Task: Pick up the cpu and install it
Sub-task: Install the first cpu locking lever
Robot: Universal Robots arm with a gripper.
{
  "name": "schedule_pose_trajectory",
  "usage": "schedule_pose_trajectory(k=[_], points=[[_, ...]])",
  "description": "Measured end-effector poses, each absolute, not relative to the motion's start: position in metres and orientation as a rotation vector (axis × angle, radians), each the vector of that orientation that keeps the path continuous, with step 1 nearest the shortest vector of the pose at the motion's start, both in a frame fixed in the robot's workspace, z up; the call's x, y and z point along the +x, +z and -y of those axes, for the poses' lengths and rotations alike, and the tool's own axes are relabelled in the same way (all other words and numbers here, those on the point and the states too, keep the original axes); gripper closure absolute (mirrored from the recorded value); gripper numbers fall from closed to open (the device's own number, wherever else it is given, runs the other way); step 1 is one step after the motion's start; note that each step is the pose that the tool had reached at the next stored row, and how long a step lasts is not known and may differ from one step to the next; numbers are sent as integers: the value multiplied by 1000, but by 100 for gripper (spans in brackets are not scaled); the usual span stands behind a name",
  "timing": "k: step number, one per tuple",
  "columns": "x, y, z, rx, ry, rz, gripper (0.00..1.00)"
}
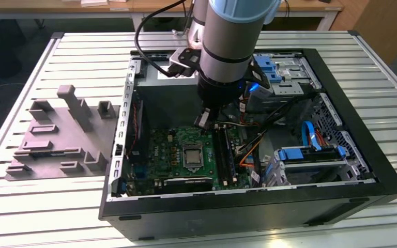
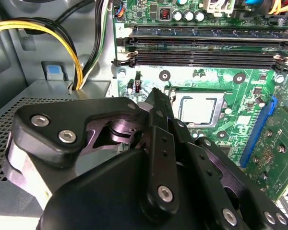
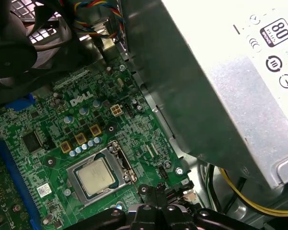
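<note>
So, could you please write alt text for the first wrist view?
A silvery square cpu sits in the metal-framed socket of a green motherboard. A grey power supply box stands beside it.

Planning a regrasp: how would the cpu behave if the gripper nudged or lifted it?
The cpu looks flat, thin and rigid, so probably light and unbending. It lies in the socket frame, so a sideways nudge would likely be blocked. Its smooth metal top may be slippery.
</note>
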State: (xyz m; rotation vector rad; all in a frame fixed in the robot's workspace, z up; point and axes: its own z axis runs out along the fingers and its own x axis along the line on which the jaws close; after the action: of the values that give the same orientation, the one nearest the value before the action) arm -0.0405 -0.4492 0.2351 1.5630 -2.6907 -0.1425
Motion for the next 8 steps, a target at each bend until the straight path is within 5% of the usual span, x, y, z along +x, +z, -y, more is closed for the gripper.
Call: schedule_pose_trajectory(k=[8], points=[[-41, 235, 449, 1563, -142, 2691, 89]])
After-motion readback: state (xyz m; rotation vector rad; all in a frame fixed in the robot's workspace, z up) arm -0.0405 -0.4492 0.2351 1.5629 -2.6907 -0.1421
